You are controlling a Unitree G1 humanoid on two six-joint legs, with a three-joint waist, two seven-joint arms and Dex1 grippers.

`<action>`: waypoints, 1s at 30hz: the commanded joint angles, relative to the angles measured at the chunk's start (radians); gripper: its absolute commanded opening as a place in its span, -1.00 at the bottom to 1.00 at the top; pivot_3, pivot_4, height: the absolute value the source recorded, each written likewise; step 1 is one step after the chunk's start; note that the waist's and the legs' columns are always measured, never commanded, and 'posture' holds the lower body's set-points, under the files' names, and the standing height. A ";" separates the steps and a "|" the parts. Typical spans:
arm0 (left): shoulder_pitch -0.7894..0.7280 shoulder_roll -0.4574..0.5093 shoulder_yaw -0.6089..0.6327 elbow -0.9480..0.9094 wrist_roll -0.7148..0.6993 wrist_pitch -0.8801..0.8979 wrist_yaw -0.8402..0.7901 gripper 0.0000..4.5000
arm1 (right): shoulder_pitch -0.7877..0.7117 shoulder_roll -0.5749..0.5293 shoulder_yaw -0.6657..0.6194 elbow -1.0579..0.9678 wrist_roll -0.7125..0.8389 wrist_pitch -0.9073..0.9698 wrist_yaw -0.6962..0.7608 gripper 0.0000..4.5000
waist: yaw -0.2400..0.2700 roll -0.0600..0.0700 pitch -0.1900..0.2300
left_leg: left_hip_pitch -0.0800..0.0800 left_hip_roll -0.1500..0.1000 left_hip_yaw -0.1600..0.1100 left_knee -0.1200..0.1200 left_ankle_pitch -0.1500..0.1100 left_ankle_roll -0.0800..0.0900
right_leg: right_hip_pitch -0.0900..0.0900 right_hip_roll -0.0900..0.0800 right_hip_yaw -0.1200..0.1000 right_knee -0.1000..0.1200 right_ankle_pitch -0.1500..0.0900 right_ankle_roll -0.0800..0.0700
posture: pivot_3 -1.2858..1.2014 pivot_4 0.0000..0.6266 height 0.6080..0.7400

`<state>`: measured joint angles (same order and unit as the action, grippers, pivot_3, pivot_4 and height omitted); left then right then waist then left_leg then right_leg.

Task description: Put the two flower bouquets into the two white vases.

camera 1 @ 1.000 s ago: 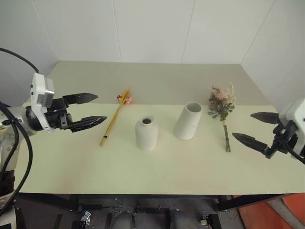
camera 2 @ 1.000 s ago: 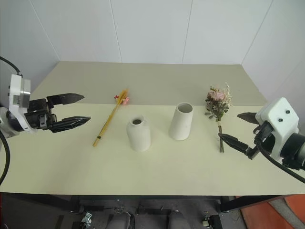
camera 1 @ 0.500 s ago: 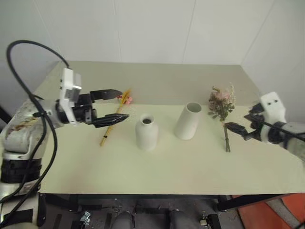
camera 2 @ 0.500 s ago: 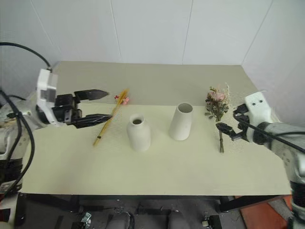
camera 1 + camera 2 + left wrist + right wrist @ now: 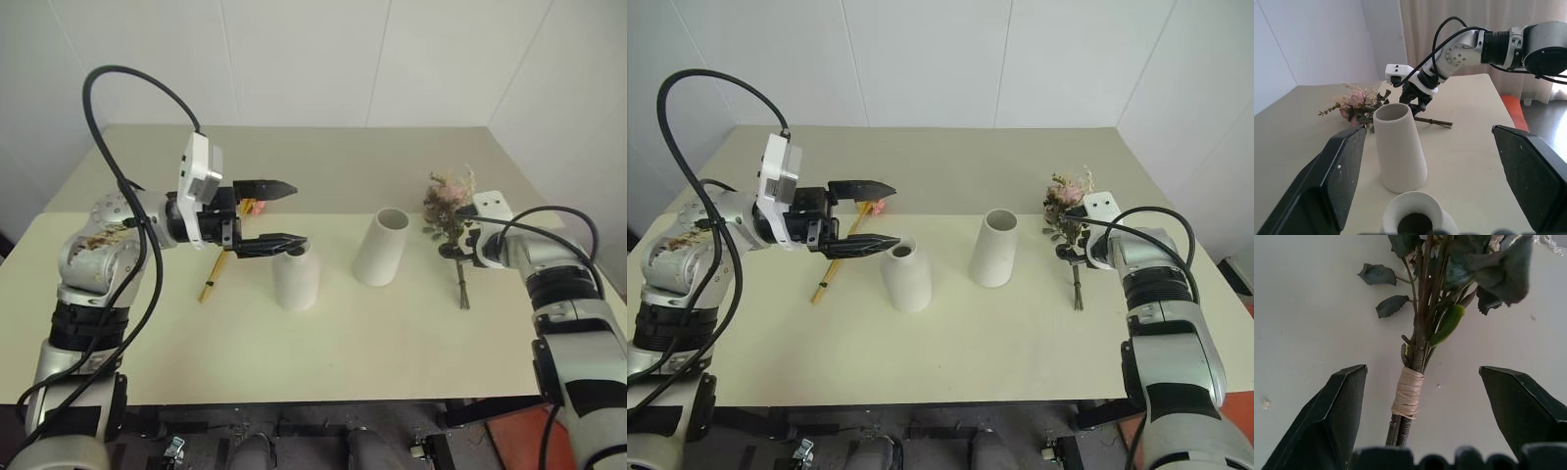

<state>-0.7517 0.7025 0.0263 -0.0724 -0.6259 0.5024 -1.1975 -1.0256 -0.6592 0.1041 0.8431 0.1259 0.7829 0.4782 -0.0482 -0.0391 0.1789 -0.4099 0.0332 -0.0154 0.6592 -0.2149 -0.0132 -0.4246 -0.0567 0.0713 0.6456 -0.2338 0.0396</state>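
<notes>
The bushy pink and cream bouquet (image 5: 447,201) lies at the table's right, its stems (image 5: 461,286) pointing toward me. My right gripper (image 5: 1420,369) is open and down over those stems, one finger on each side of the twine wrap (image 5: 1407,394). The slim golden wheat bunch (image 5: 214,272) lies at the left, partly hidden behind my left gripper (image 5: 282,215). That gripper is open, empty and held level just above the shorter rounded vase (image 5: 296,282). The taller tapered vase (image 5: 380,247) stands upright to the right of the shorter one.
The cream table (image 5: 323,343) ends in a front edge close to me, and white walls close it in at the back and right. A black cable (image 5: 137,88) loops above my left arm. A curtain (image 5: 1449,19) hangs beyond the table's right end.
My left gripper has swung right from the table's left side to above the shorter vase. My right gripper has reached forward and down onto the bushy bouquet's stems.
</notes>
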 commanded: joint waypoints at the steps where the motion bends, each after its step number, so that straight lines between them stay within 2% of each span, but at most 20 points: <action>1: 0.014 0.012 0.041 -0.050 -0.012 0.002 0.020 1.00 | -0.066 0.001 -0.014 0.065 -0.040 -0.046 0.011 0.44 | 0.000 0.000 0.000 | 0.000 0.000 0.000 0.000 0.000 0.000 | 0.000 0.000 0.000 0.000 0.000 0.000 | 0.03 -0.52 1.00; 8: 0.037 0.012 0.045 -0.074 -0.020 0.006 0.035 1.00 | -0.108 0.014 -0.032 0.126 -0.066 -0.073 0.018 -0.68 | 0.000 0.000 0.000 | 0.000 0.000 0.000 0.000 0.000 0.000 | 0.000 0.000 0.000 0.000 0.000 0.000 | 0.03 -0.52 1.00; 10: 0.039 0.011 0.045 -0.071 -0.017 0.002 0.038 1.00 | -0.111 0.019 -0.041 0.132 -0.070 -0.073 0.007 -0.93 | 0.000 0.000 0.000 | 0.000 0.000 0.000 0.000 0.000 0.000 | 0.000 0.000 0.000 0.000 0.000 0.000 | 0.03 -0.52 1.00; 14: 0.036 0.009 0.044 -0.057 -0.008 -0.009 0.038 1.00 | -0.109 0.016 -0.071 0.118 -0.065 -0.048 -0.003 -0.93 | 0.000 0.000 0.000 | 0.000 0.000 0.000 0.000 0.000 0.000 | 0.000 0.000 0.000 0.000 0.000 0.000 | 0.03 -0.52 1.00; 17: 0.033 0.012 0.045 -0.044 -0.004 -0.017 0.034 1.00 | -0.064 0.016 -0.112 0.032 -0.068 -0.106 -0.076 -0.93 | 0.000 0.000 0.000 | 0.000 0.000 0.000 0.000 0.000 0.000 | 0.000 0.000 0.000 0.000 0.000 0.000 | 0.03 -0.52 1.00; 20: 0.026 0.019 0.051 -0.032 0.006 -0.027 0.035 1.00 | 0.026 0.030 -0.225 -0.206 -0.034 -0.242 -0.185 -0.93 | 0.002 0.001 0.001 | 0.000 0.000 -0.001 0.000 0.000 0.000 | 0.000 0.000 0.000 0.000 0.000 0.000 | 0.03 -0.52 1.00; 23: 0.023 0.033 0.071 -0.015 0.002 -0.028 0.032 1.00 | 0.137 0.086 -0.360 -0.579 0.044 -0.335 -0.239 -0.93 | -0.002 0.003 0.002 | -0.001 0.000 -0.001 -0.001 0.000 0.000 | -0.002 0.000 0.000 0.001 0.000 0.000 | 0.03 -0.52 1.00; 27: 0.040 0.057 0.094 0.000 0.003 -0.025 0.028 1.00 | 0.214 0.205 -0.475 -0.946 0.240 -0.318 -0.237 -0.93 | -0.003 0.005 0.003 | -0.002 0.001 -0.002 -0.001 0.000 0.000 | -0.003 0.001 -0.001 0.002 0.000 0.000 | 0.03 -0.52 1.00; 30: 0.071 0.089 0.113 0.013 0.011 -0.025 0.019 1.00 | 0.195 0.301 -0.519 -1.067 0.363 -0.288 -0.294 -0.93 | -0.001 0.005 0.003 | 0.000 0.001 -0.003 0.000 0.000 0.000 | 0.000 0.001 -0.002 0.002 0.000 0.000 | 0.03 -0.52 1.00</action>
<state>-0.6861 0.7704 0.1010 -0.0606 -0.6205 0.4981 -1.1710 -0.8126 -0.3694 -0.3751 -0.1511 0.4193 0.4891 0.2163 -0.0496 -0.0343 0.1816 -0.4087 0.0341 -0.0182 0.6588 -0.2150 -0.0132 -0.4241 -0.0561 0.0695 0.6479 -0.2337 0.0397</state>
